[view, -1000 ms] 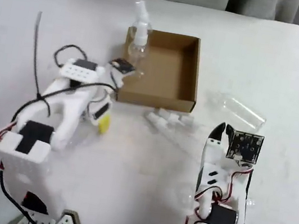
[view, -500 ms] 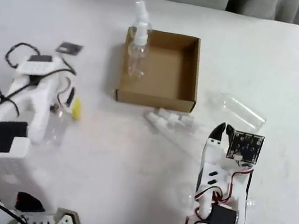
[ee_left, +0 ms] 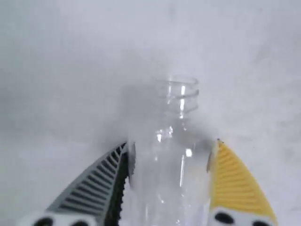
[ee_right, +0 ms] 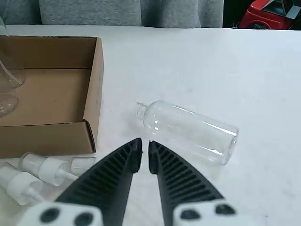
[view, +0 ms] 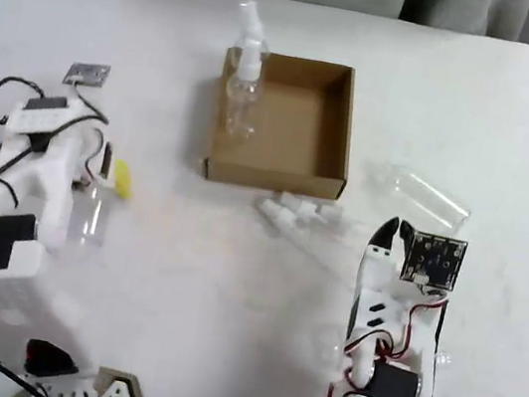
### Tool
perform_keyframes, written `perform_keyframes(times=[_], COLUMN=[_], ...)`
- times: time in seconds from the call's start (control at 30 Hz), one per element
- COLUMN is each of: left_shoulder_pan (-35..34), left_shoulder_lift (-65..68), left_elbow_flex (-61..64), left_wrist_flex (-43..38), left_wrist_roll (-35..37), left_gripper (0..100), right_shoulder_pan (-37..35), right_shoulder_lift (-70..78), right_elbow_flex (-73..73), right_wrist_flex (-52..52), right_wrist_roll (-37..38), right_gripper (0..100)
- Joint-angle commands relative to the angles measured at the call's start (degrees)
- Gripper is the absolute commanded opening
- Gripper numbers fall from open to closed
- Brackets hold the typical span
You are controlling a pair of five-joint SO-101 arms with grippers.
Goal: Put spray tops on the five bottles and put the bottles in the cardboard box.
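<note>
My left gripper [view: 102, 183] is at the table's left side, well away from the cardboard box [view: 331, 129]. It is shut on a clear bottle [ee_left: 181, 106], which sits between the grey and yellow fingers [ee_left: 233, 179] with a bare threaded neck and no top. Two bottles with spray tops [view: 248, 75] stand at the box's left wall. Another topless bottle [view: 418, 195] [ee_right: 188, 129] lies on the table right of the box. Several loose spray tops [view: 298, 209] [ee_right: 42, 170] lie in front of the box. My right gripper [view: 390, 234] [ee_right: 145, 154] is shut and holds nothing, just short of the lying bottle.
Black cables [view: 4, 92] trail beside the left arm. The white table [view: 231, 284] has open room in the middle between the arms. Grey chairs and a red object [ee_right: 268, 14] stand beyond the far edge.
My left arm has swung left, away from the box's front corner, with the clear bottle in its gripper. The right arm has kept still.
</note>
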Motion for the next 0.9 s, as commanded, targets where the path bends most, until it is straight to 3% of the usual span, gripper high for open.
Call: perform_keyframes(times=[0.0, 0.17, 0.37, 0.47, 0.87], left_shoulder_pan=[-2.8, -2.9, -2.9, -2.8, -2.9], left_shoulder_lift=[-3.9, -9.8, -14.0, -14.5, -12.4], left_elbow_flex=[-1.1, -1.5, -1.5, -1.6, -11.2], left_wrist_flex=[0.7, 4.0, 4.2, 4.4, 13.1], left_wrist_roll=[0.5, 0.3, -0.3, -4.1, -8.7], left_gripper=[32, 41, 36, 34, 34], right_shoulder_pan=[-0.4, -0.4, -0.4, -0.4, -0.4], right_shoulder_lift=[-0.2, -0.2, -0.2, -0.2, -0.2], right_elbow_flex=[-0.1, -0.1, -0.1, -0.1, -0.1], right_wrist_flex=[-1.3, -1.3, -1.3, -1.3, -1.2], right_wrist_roll=[0.6, 0.6, 0.6, 0.6, 0.6], right_gripper=[1.5, 1.5, 1.5, 1.5, 1.5])
